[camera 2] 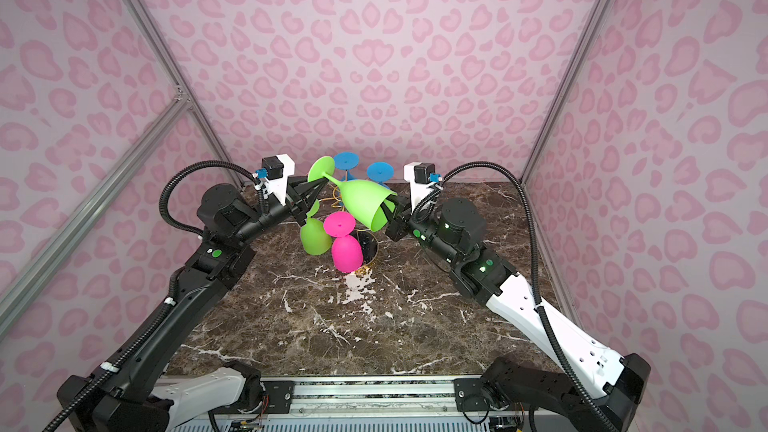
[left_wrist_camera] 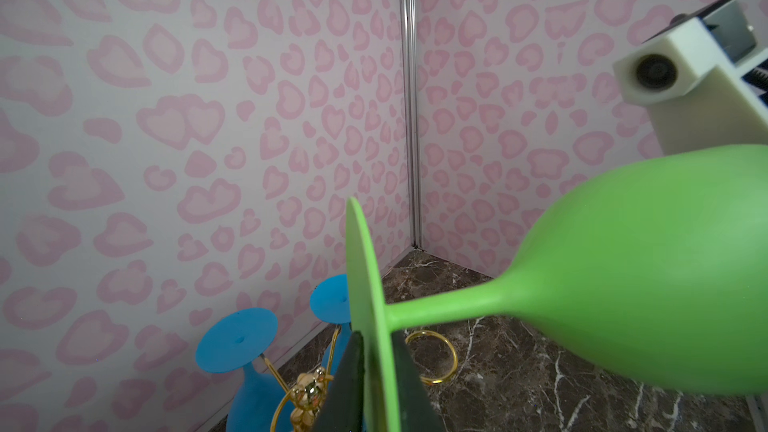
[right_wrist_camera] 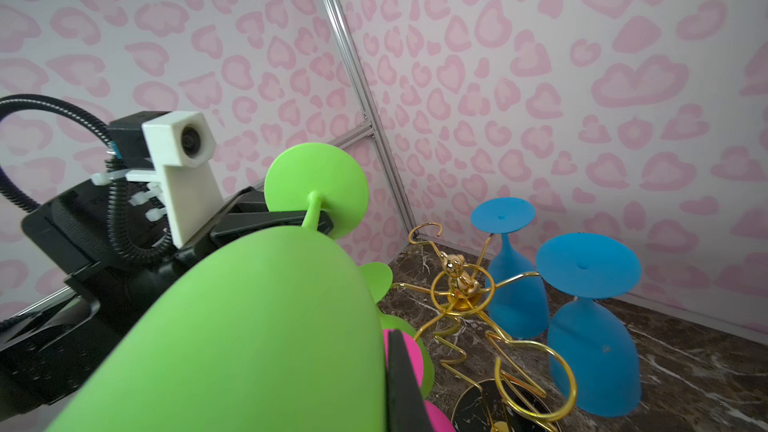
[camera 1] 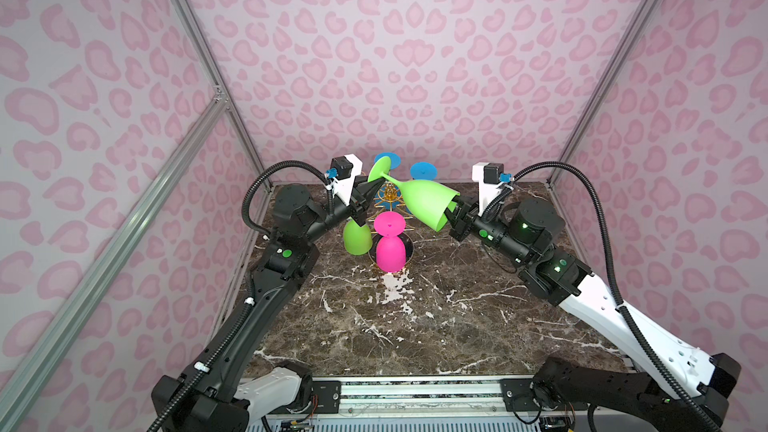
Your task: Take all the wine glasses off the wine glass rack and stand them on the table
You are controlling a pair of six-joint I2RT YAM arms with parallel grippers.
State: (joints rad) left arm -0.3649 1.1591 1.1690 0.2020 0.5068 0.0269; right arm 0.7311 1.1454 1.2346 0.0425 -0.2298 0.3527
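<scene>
Both top views put me midway through a hand-over: the green wine glass (camera 1: 419,201) is off the wine glass rack (camera 1: 388,197) and hangs tipped almost sideways in the air above it, foot toward my left arm and bowl mouth toward my right. My right fingers (right_wrist_camera: 401,388) are pressed together on the bowl's rim, one inside the wall and one outside, so that side carries it. My left fingers (left_wrist_camera: 347,392) flank the flat foot with only a slim opening; whether they press it or merely stand beside it I cannot tell. Next, I judge, the left must let go fully and back away without snagging the foot. The right can then swing the glass clear of the pink glass (camera 1: 390,249) and blue glasses (right_wrist_camera: 515,284) and set it on the desk (camera 1: 415,326).
</scene>
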